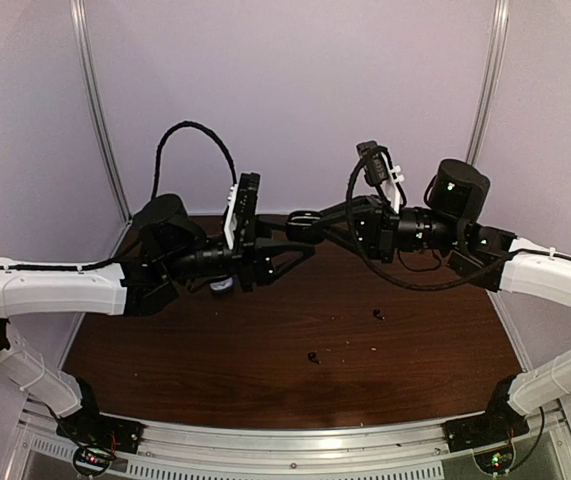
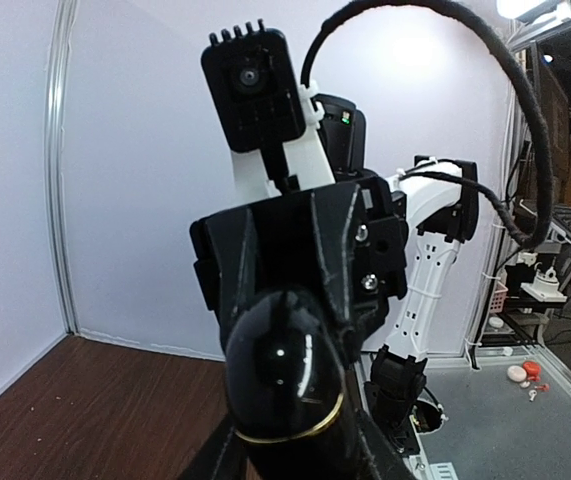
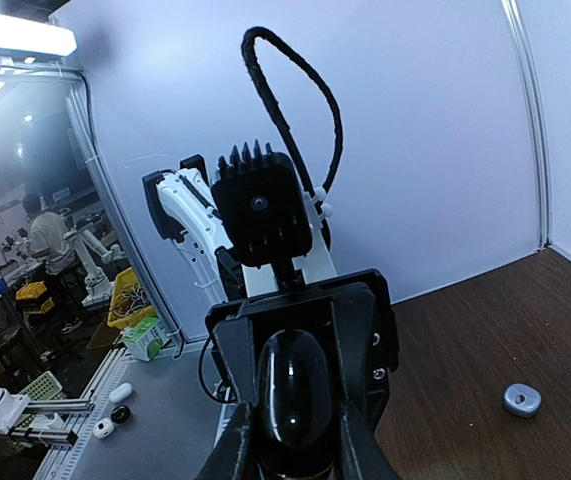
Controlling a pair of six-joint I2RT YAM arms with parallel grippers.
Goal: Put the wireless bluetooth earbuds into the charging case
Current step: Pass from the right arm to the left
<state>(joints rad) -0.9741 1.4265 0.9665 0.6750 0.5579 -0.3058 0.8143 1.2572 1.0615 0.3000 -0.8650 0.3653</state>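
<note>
A glossy black egg-shaped charging case [image 2: 285, 370] with a gold ring is held in mid-air between both grippers. My left gripper [image 1: 298, 247] is shut on one end of it. My right gripper [image 1: 298, 219] is shut on the other end, where the case also shows in the right wrist view [image 3: 293, 400]. The two grippers face each other above the table's back middle. Two tiny black earbuds [image 1: 378, 315] [image 1: 313, 357] lie on the brown table [image 1: 445, 370], in front of and below the grippers. A small lavender-silver pebble-shaped piece [image 3: 521, 400] lies on the table; I cannot tell whether it is a bud or a case.
A pale object [image 1: 220, 287] shows under the left forearm. Purple walls close the table at the back and both sides. A metal rail [image 1: 285, 440] with the arm bases runs along the near edge.
</note>
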